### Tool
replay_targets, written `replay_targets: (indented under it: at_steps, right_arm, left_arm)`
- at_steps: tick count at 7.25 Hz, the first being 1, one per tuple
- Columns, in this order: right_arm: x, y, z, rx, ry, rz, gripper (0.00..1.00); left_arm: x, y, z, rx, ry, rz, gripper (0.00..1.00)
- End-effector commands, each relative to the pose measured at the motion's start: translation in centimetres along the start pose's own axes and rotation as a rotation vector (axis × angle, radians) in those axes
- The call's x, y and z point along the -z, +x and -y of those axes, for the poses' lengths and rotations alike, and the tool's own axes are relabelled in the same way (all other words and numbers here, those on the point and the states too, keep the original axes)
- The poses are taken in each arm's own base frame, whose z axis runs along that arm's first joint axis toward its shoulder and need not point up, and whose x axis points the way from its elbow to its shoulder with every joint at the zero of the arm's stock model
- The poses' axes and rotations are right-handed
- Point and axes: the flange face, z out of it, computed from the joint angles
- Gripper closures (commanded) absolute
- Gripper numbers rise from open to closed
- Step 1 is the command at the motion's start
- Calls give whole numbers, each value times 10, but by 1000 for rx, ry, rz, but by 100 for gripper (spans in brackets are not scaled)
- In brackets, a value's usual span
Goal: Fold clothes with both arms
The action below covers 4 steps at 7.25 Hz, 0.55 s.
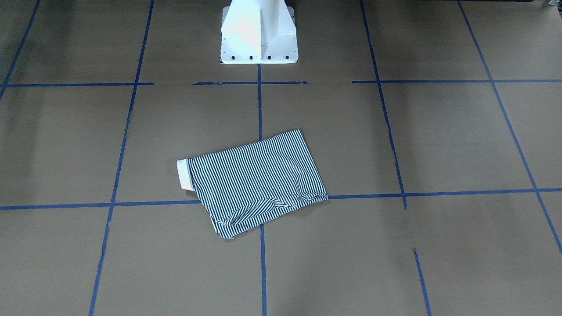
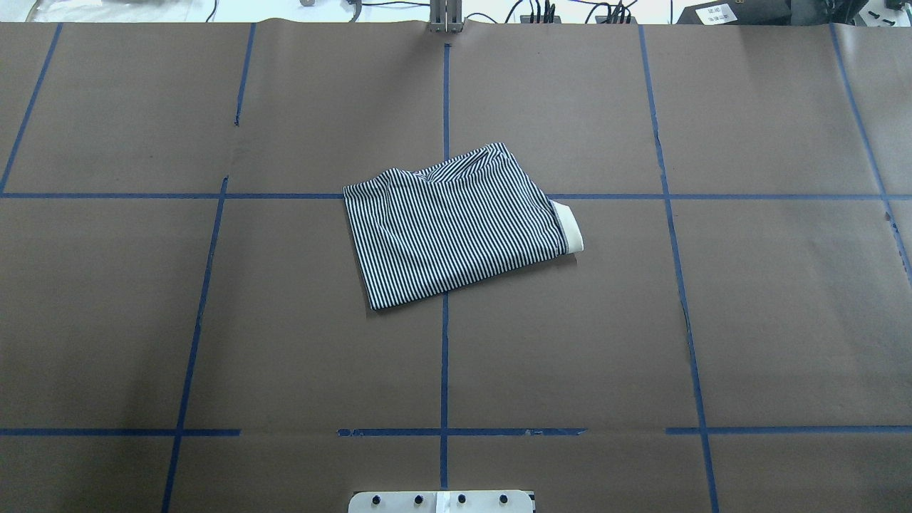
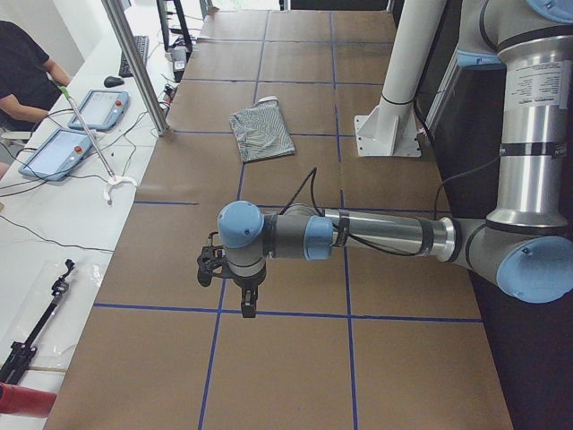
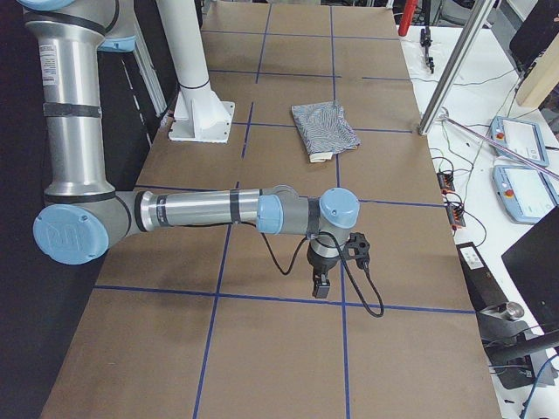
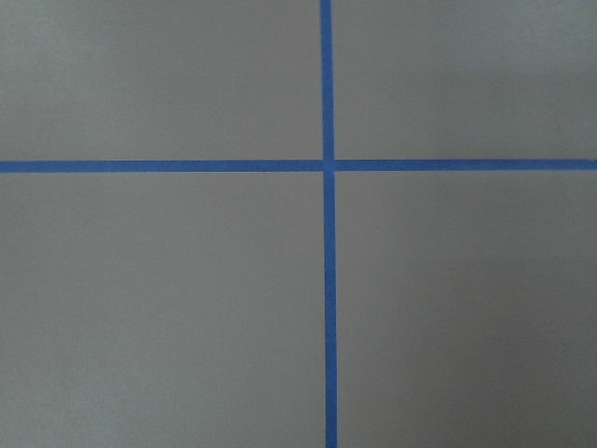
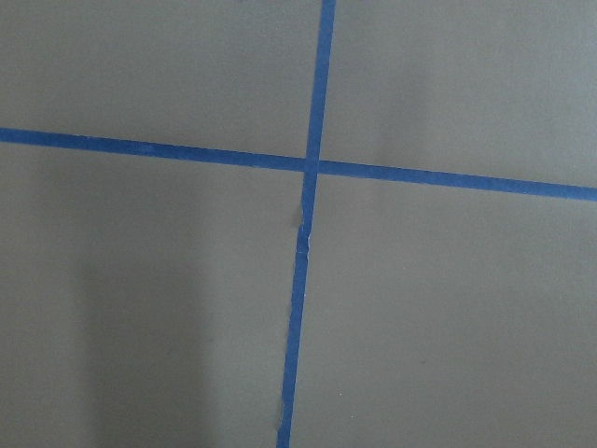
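At mid-table, right across the centre blue tape line point(image 2: 444, 342), lies the striped polo shirt point(image 2: 456, 224), already folded into a compact rectangle. Its long axis runs across the table point(image 2: 748, 320) from one arm's side to the other, slightly skewed, and the cream collar point(image 2: 570, 229) pokes out of the end on the robot's right. Along the edge farthest from the white pedestal point(image 1: 259, 35) a small flap sits a touch loose.

Both arms are well away from it. The left gripper point(image 3: 248, 307) hangs fingers-down over a tape crossing out at its end of the table, and the right gripper point(image 4: 320, 285) does the same at the opposite end. Neither touches any cloth. Both appear only in the side views, and the wrist cameras catch just brown paper and tape, so it cannot be told whether either pair of fingers is spread or pressed together.

The shirt sits about midway between the two, so neither looks clearly nearer. Judging by the tidy bundle, the folding looks all but done. Any further tuck would send both grippers inward, the right one toward the collar end.
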Motion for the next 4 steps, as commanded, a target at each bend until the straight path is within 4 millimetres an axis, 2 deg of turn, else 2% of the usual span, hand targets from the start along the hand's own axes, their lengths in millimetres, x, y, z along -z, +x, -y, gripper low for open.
replay_targets:
  at_steps: [1, 4]
  right_arm:
    - [-4, 3, -2, -5, -6, 5, 0]
    - [0, 0, 2, 2, 2, 1, 0]
  left_arm:
    - [-2, -2, 1, -10, 10, 7, 0]
    - [0, 0, -1, -11, 13, -3, 0]
